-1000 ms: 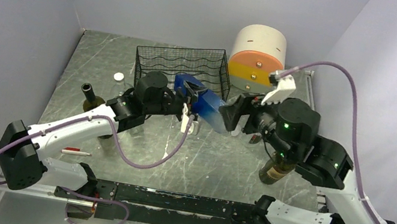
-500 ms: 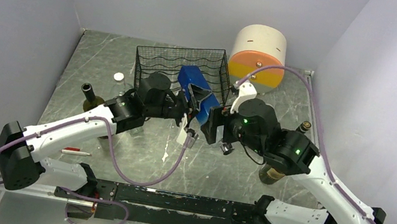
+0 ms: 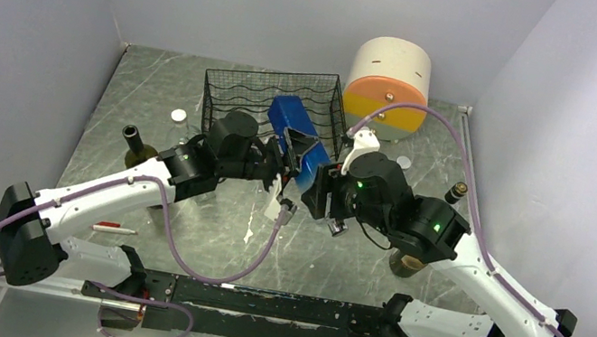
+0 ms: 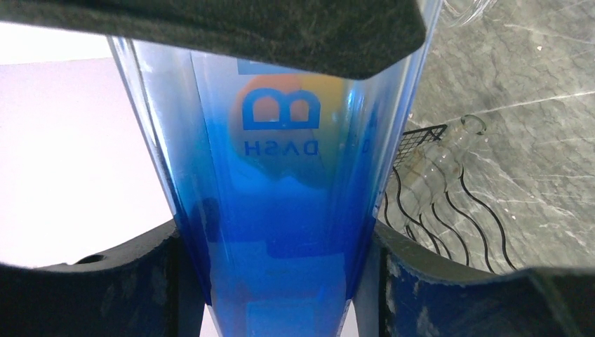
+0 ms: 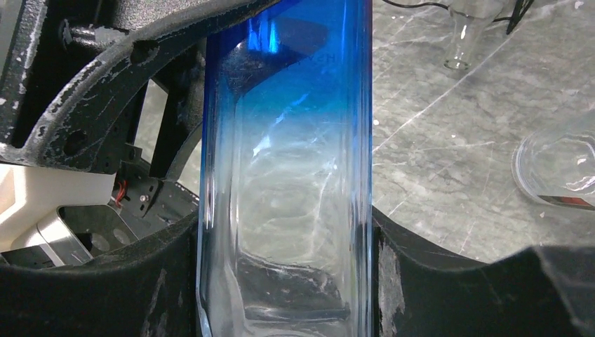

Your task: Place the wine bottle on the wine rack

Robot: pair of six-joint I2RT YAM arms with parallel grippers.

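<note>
Grey marbled tabletop [image 3: 133,95], lilac walls. Blue bottle [image 3: 289,121] held up at the wire rack's [image 3: 239,90] front edge, pinched by left fingers [image 4: 281,28] and right fingers [image 5: 105,281] alike. Best kept level, steered over the rim, lowered into a wavy groove before letting go.

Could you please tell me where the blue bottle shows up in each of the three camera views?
Top external: the blue bottle is mid-picture, overlapping the right front part of the wine rack, between the two arms.
Left wrist: it fills the centre, between the left fingers.
Right wrist: it fills the centre, between the right fingers.
Shared landmark: the grey marble table, seen at the right of both wrist views.
</note>
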